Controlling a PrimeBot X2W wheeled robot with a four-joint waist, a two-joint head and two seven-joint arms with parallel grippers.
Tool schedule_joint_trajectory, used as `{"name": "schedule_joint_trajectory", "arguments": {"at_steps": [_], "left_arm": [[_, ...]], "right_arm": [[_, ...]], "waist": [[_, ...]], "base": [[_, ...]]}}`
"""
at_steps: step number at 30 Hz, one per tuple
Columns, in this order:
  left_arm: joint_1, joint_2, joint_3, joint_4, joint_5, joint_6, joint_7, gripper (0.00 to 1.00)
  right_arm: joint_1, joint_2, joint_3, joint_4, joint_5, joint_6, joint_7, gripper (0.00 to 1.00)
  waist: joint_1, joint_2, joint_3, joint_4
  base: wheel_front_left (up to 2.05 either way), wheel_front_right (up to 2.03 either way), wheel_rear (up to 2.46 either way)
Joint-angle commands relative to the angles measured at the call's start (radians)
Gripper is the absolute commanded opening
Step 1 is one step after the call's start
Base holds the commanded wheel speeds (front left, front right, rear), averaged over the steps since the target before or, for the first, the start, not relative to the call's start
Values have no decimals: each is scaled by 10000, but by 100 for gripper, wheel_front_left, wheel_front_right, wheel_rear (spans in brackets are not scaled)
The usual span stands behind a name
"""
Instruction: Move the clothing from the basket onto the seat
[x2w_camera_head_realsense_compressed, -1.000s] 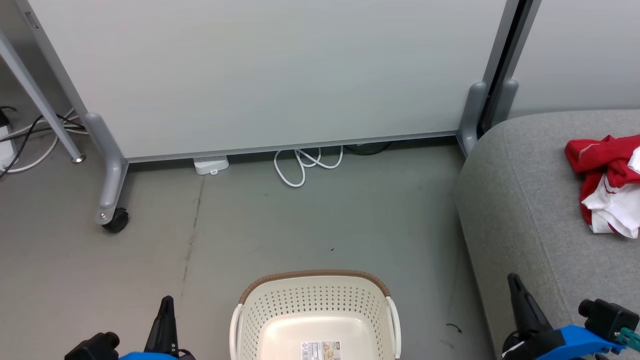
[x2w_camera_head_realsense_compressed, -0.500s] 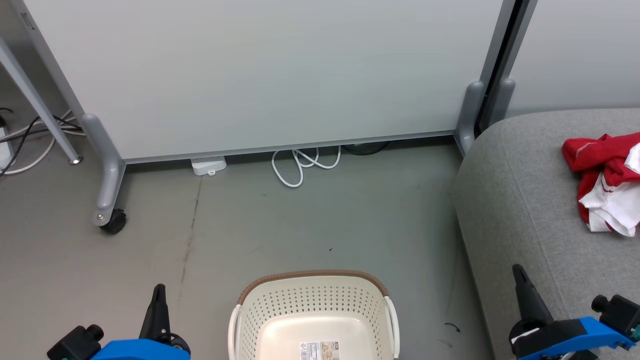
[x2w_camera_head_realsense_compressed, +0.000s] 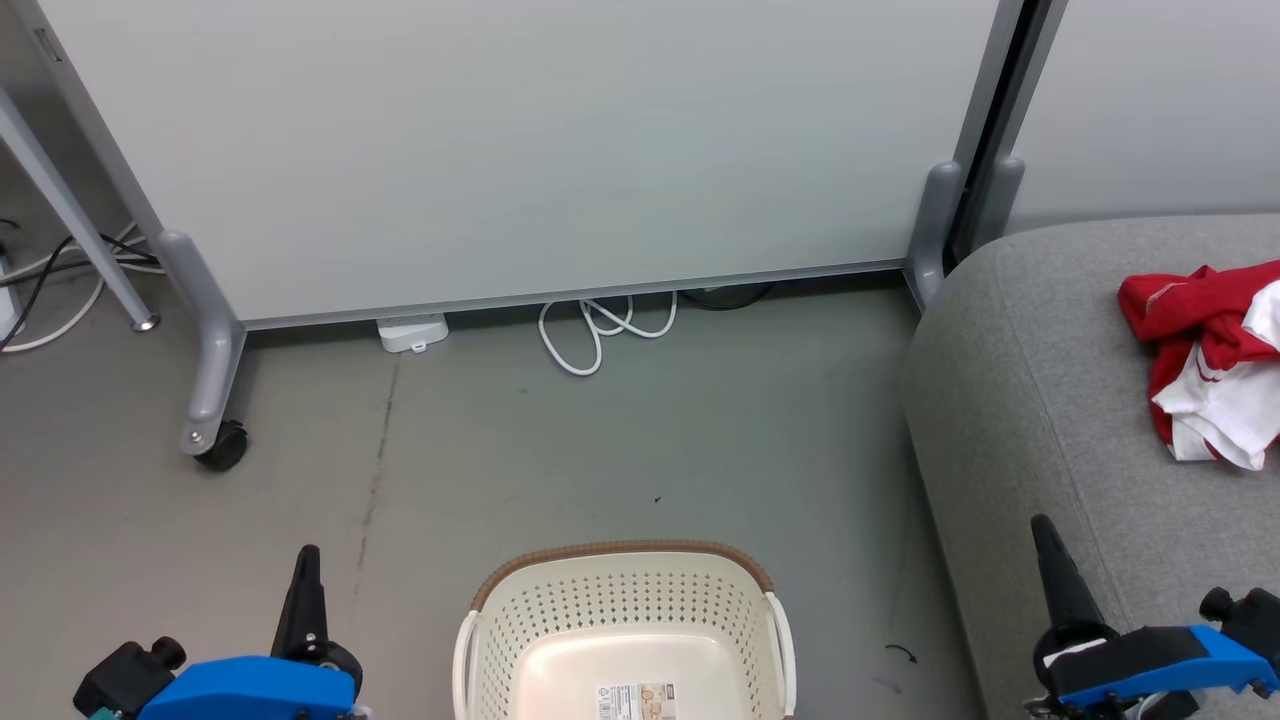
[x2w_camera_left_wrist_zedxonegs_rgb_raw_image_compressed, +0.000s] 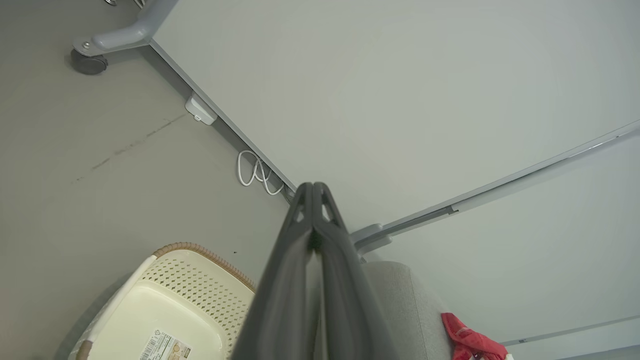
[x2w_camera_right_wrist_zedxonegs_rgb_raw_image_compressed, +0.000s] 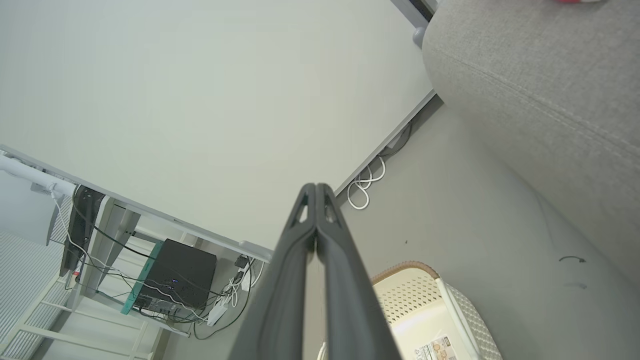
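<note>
At the back, a big pale panel (x2w_camera_head_realsense_compressed: 560, 150) on grey legs is seen, and a grey floor (x2w_camera_head_realsense_compressed: 600, 430) is spread out below it. On the right of the head view the seat (x2w_camera_head_realsense_compressed: 1050, 400) is found, a large grey sofa with round edges. The basket (x2w_camera_head_realsense_compressed: 620, 550) is placed on the floor at the bottom middle, near the seat, with a strip of floor between them. Its cream bottom is laid bare, and a small paper label (x2w_camera_head_realsense_compressed: 640, 700) is stuck there.

The clothing (x2w_camera_head_realsense_compressed: 1200, 350) is piled on top of the seat, far to the right, well apart from the basket. It is red with white parts and is bunched up.

The left gripper (x2w_camera_left_wrist_zedxonegs_rgb_raw_image_compressed: 313, 187) is held low over the floor, left of the basket, and its two dark fingers are pressed together tip to tip. The right gripper (x2w_camera_right_wrist_zedxonegs_rgb_raw_image_compressed: 316, 186) is held low by the front of the seat, right of the basket, and its fingers are pressed tight together the same way.

A white cable (x2w_camera_head_realsense_compressed: 600, 335) is looped on the floor by the bottom of the panel. A small white box (x2w_camera_head_realsense_compressed: 412, 332) is set near it, and a black wheel (x2w_camera_head_realsense_compressed: 220, 445) is fixed under the panel's left leg.
</note>
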Motion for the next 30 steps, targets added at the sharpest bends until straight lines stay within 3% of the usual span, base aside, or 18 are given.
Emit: {"name": "schedule_joint_trajectory", "arguments": {"at_steps": [1, 30], "left_arm": [[-270, 26, 112, -170, -356, -15, 107, 0], [-608, -44, 506, -527, -3080, -23, 860, 0]], "right_arm": [[-294, -59, -44, -142, 432, 4, 68, 0], [-549, -81, -179, -215, 3473, 6, 565, 0]], "waist": [[-1, 0, 0, -9], [-1, 0, -4, -129]], "base": [[0, 0, 0], [0, 0, 0]]}}
